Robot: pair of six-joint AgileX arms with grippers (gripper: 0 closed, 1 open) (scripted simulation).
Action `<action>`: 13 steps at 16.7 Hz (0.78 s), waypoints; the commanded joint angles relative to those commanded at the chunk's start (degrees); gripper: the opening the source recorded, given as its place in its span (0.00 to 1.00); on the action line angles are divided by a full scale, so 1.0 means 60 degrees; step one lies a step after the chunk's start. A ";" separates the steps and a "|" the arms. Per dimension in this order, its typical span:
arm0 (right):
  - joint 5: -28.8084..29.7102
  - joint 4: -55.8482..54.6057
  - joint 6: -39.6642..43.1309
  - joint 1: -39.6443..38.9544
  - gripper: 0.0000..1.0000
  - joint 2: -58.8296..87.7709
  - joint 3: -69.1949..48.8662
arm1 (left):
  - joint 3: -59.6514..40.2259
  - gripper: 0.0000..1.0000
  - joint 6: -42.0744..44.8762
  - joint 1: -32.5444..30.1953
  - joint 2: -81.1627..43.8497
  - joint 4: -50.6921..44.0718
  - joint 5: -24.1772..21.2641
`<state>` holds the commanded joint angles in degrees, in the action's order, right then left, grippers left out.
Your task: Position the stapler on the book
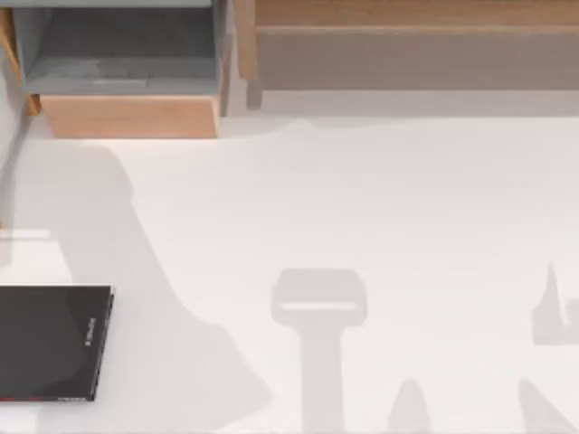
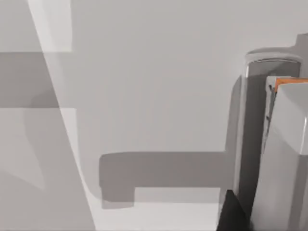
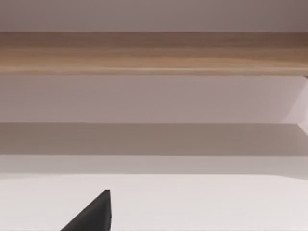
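Book (image 1: 50, 342) lies flat at the white table's (image 1: 362, 199) left edge; gripper states unclear.

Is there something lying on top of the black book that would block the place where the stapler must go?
No. In the top view the book lies flat at the table's left edge, and its cover is bare; nothing visible blocks it.

Black book (image 1: 50, 342) at table's (image 1: 380, 199) left
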<state>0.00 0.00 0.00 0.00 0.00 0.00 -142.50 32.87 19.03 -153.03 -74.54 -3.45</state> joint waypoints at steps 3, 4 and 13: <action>0.0000 0.0000 0.0000 0.0000 1.00 0.0000 0.0000 | 0.0000 0.00 0.0000 0.0000 0.0000 0.0000 0.0000; 0.0000 0.0000 0.0000 0.0000 1.00 0.0000 0.0000 | 0.0000 0.00 0.0000 0.0000 0.0000 0.0000 0.0000; 0.0000 0.0000 0.0000 0.0000 1.00 0.0000 0.0000 | 0.1315 0.00 -0.0710 0.0214 0.1573 0.0347 -0.0284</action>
<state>0.00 0.00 0.00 0.00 0.00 0.00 -134.61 28.61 20.31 -143.59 -72.46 -5.15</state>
